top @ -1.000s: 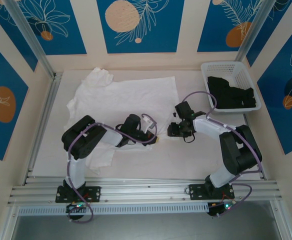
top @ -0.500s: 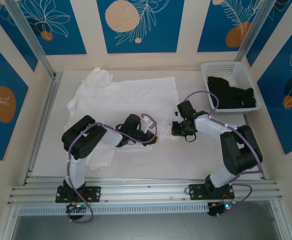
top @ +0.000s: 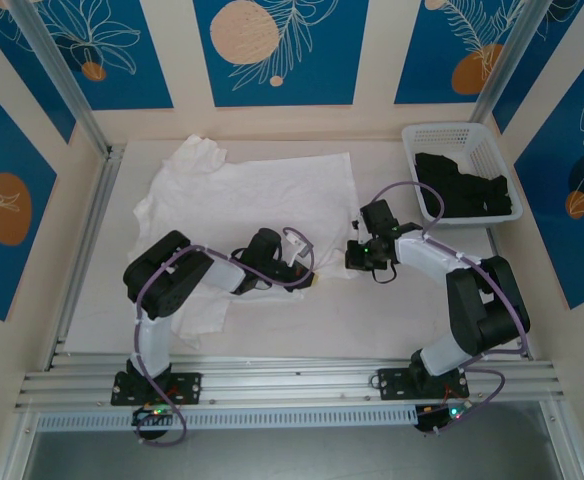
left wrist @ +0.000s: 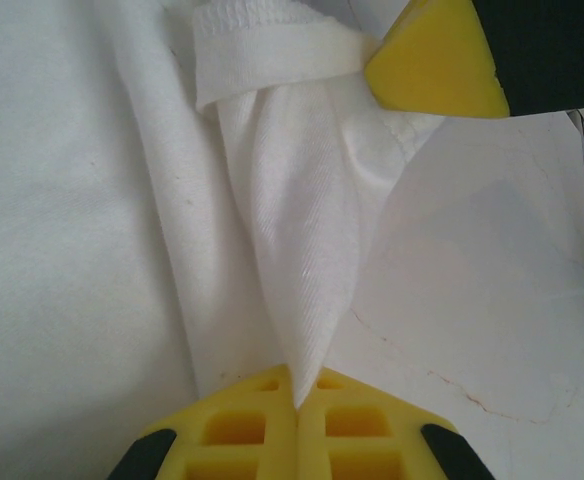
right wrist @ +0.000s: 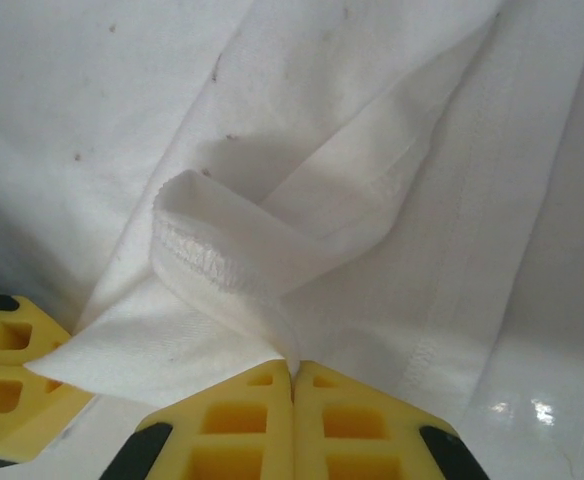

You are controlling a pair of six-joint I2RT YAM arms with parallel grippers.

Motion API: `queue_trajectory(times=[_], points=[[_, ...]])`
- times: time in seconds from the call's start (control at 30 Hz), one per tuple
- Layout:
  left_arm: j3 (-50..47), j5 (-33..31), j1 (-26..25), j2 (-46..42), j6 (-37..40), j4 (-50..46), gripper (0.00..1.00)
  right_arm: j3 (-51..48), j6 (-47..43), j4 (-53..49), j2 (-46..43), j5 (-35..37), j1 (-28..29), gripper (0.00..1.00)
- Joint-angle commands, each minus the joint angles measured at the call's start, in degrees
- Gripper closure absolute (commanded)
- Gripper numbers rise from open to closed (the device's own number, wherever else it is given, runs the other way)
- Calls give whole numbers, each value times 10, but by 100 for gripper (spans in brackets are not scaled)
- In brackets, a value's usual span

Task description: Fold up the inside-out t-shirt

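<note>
Pinching the inside-out t-shirt (top: 247,195) at its near right corner, I had both sets of jaws closed on white cloth. My left gripper (left wrist: 297,388) squeezed a narrow cone of fabric between its yellow pads, and the cloth rose from the pinch to a rolled, stitched hem. My right gripper (right wrist: 292,385) was clamped on a curled fold of hem (its overlock stitching faced outward). In that wrist view, one yellow finger of the left gripper sat at the lower left edge, just beside the fold. From above, the two grippers lay close together near the middle of the table (top: 392,310). The shirt was spread wrinkled behind them toward the far left, with one part trailing down under my left arm. A white basket (top: 462,135) at the far right corner held a black garment (top: 462,185) — well apart from the shirt.
</note>
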Motion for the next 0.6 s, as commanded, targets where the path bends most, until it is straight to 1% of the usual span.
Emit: queue_trajectory(times=[0.0,0.07,0.13,0.17,0.27,0.33,0.4,0.47,0.5,0.57], points=[[2,14,-4,11,-6,0,100,-8,-6,-3,-21,-21,-7,99],[1,11,-4,11,-8,3,100,-10,-5,-3,-33,-30,-15,100],[1,8,-3,8,-14,8,100,-19,2,5,-47,-55,-30,100],[0,6,-3,6,-19,10,94,-25,10,15,-55,-78,-42,100],[-7,-6,-2,-15,-32,12,69,-42,42,56,-67,-143,-75,100],[-21,-26,3,-48,-38,-2,58,-46,60,83,-69,-166,-91,100],[-41,-62,15,-96,-53,-41,54,-48,78,106,-68,-180,-101,100],[-75,-128,33,-168,-79,-114,54,-47,91,124,-69,-181,-104,100],[-92,-163,41,-204,-88,-160,54,-47,93,130,-70,-179,-103,100],[-121,-268,46,-293,-105,-293,54,-49,96,139,-70,-174,-102,100]])
